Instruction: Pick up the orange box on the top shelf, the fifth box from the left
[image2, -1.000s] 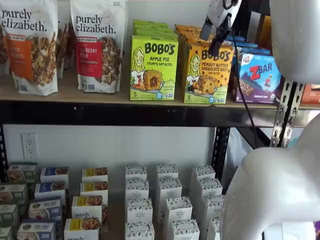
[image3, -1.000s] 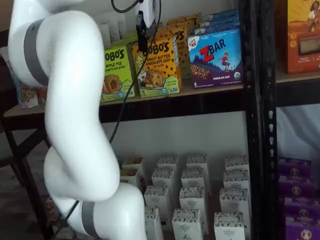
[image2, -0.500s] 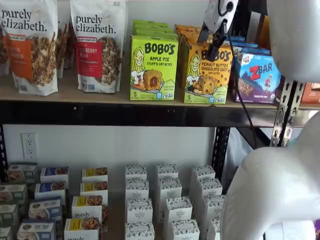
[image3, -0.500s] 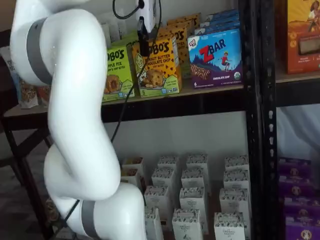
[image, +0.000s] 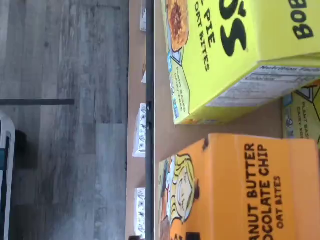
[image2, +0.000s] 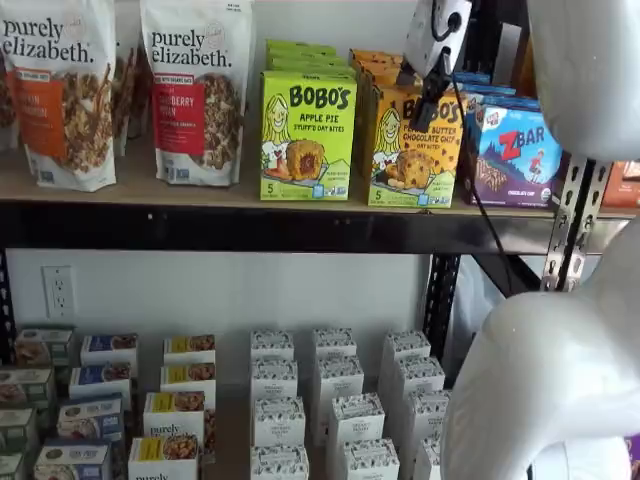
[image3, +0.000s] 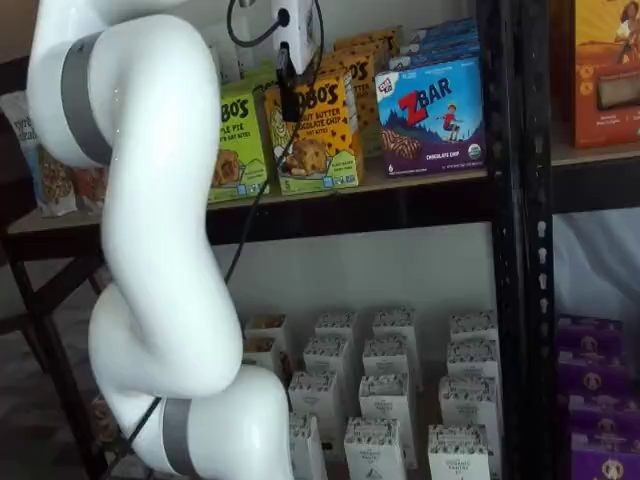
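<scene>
The orange box (image2: 410, 160) (image3: 318, 150) stands upright at the front of the top shelf (image2: 150, 195) (image3: 430, 182), between a green Apple Pie box (image2: 307, 135) and a blue-purple ZBar box (image2: 515, 155). My gripper (image2: 418, 85) hangs tilted in front of the orange box's upper edge. Its two black fingers are apart and nothing is between them, so it is open. In a shelf view the gripper (image3: 288, 92) shows side-on over the box's top left corner. The wrist view looks closely onto the orange box (image: 250, 190), with the green box (image: 225, 50) beside it.
Two Purely Elizabeth bags (image2: 195, 90) stand at the shelf's left end. More orange and green boxes are stacked behind the front ones. Small white boxes (image2: 330, 400) fill the lower level. A black upright (image3: 510, 240) rises just right of the ZBar box. A black cable (image3: 250, 210) hangs from the gripper.
The gripper has edged closer to the orange box's upper front, and the arm has shifted slightly toward the shelf. The fingers stay apart.
</scene>
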